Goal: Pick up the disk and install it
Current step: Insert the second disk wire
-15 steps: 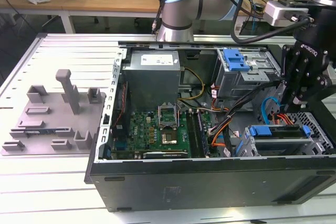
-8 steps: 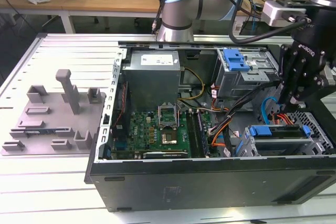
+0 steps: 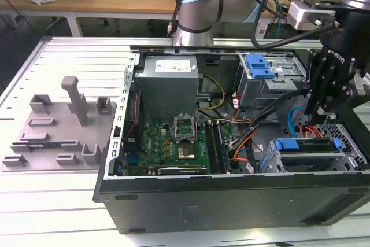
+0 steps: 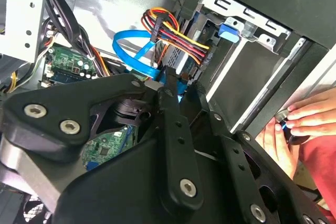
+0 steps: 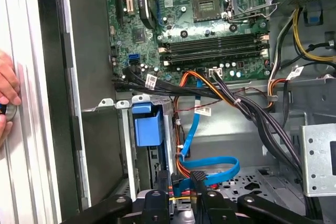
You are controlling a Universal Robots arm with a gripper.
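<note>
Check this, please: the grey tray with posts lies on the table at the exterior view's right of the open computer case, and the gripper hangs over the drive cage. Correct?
No. The exterior view shows the grey tray on the table at the exterior view's left of the open computer case, not right. The gripper does hang over the drive cage.

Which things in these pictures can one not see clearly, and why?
1. Silver-grey hard drive in blue plastic bracket, exterior view: metal cage hides its label.
2. Person's hand, second wrist view: cut off by the edge; what it pinches is unclear.
3. Black gripper, exterior view: whether it touches the cables is too small to tell.
</note>
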